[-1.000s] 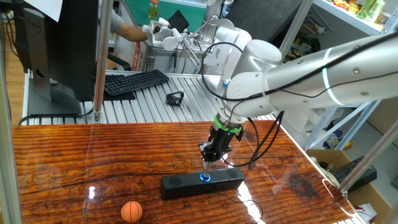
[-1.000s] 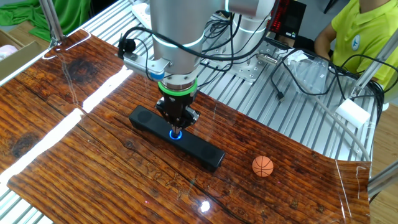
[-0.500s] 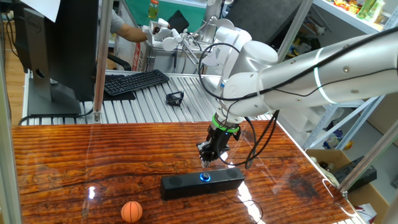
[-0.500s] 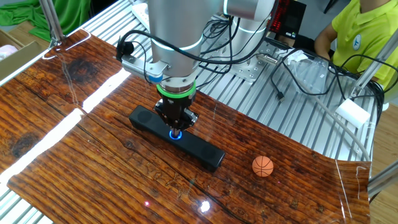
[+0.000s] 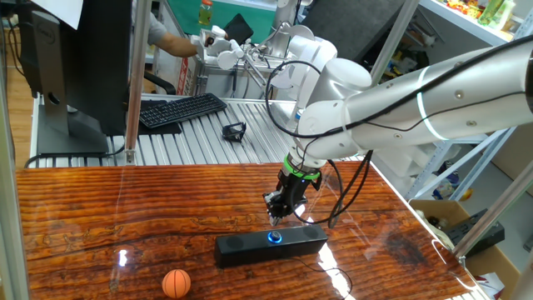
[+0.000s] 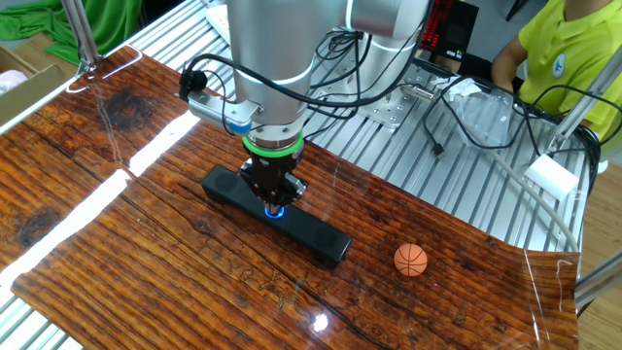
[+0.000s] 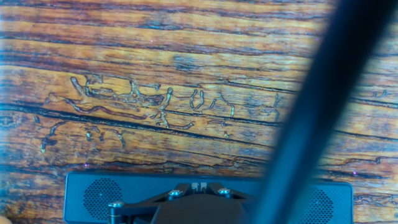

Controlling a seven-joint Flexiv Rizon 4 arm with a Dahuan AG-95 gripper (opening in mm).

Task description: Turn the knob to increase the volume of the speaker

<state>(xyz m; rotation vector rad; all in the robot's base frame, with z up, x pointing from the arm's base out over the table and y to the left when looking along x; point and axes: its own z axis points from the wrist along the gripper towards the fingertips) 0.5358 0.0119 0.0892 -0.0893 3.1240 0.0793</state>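
The jaws point(image 5: 276, 217) hang just above the knob point(image 5: 274, 237), fingers drawn close together and holding nothing; whether they are fully closed cannot be told. The knob glows blue at the middle of the speaker point(image 6: 316, 234), which lies flat on the wooden counter point(image 6: 117, 243) with bare wood around it. An orange ball point(image 6: 410, 260) sits well apart from the speaker's end. Beyond the speaker, past the counter's edge, a keyboard point(image 5: 181, 109) rests on ribbed metal.
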